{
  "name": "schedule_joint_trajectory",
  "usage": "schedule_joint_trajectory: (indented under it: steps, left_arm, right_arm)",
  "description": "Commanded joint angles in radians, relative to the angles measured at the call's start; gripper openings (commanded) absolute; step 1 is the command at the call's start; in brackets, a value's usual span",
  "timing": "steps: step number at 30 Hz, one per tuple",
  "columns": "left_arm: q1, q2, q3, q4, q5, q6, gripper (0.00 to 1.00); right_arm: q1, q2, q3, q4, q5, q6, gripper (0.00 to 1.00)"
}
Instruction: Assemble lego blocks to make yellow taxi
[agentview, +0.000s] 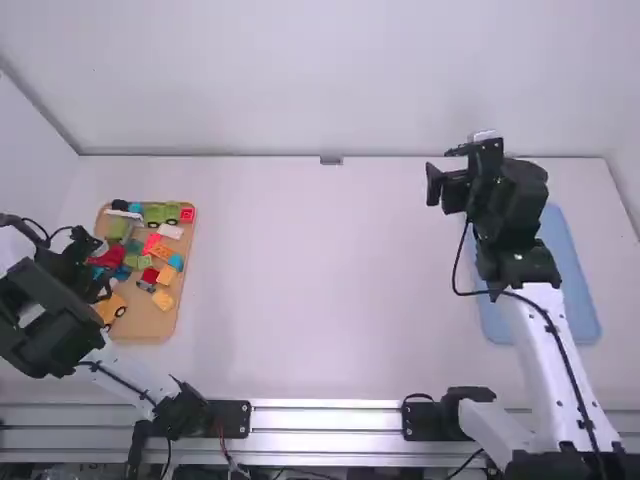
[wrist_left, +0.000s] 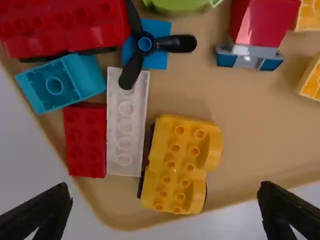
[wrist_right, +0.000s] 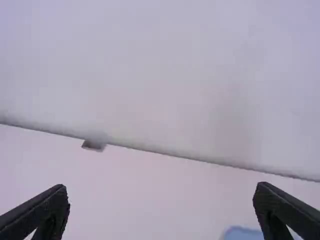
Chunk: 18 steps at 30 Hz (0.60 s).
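Over the near left part of the wooden tray (agentview: 150, 325), my left gripper (agentview: 98, 270) hangs above the blocks. In the left wrist view the left gripper (wrist_left: 165, 212) is open, its fingers wide apart with nothing between them. A yellow car base (wrist_left: 181, 165) on dark wheels lies in the tray, ahead of those fingers; the same yellow car (agentview: 110, 308) shows partly beside the arm in the high view. My right gripper (agentview: 445, 180) stands over the right side of the table. From the right wrist view, the right gripper (wrist_right: 161, 212) is open and holds nothing.
Beside the yellow car lie a white plate (wrist_left: 125, 145), a red brick (wrist_left: 86, 145), a teal brick (wrist_left: 60, 82) and a black propeller (wrist_left: 145, 44). Green, red and orange blocks fill the tray's farther part. A blue tray (agentview: 575, 290) lies beside the right arm.
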Motion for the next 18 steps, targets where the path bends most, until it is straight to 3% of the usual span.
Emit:
schedule_joint_trajectory:
  steps: [1, 4, 14, 18]
  left_arm:
    - [0.002, 0.005, -0.038, -0.017, -0.084, 0.024, 0.99]
    - [0.002, 0.005, -0.067, -0.006, -0.120, 0.025, 0.99]
    - [0.001, 0.005, -0.090, 0.013, 0.017, 0.030, 1.00]
    - [-0.011, 0.005, -0.124, 0.042, 0.036, 0.090, 0.90]
  right_arm:
    - [0.018, 0.007, 0.040, 0.016, -0.004, -0.002, 0.98]
    - [0.029, 0.007, 0.034, 0.039, 0.003, -0.002, 0.98]
    - [0.027, 0.007, 0.029, 0.038, 0.002, -0.002, 0.98]
    - [0.027, 0.007, 0.028, 0.033, 0.002, -0.002, 0.98]
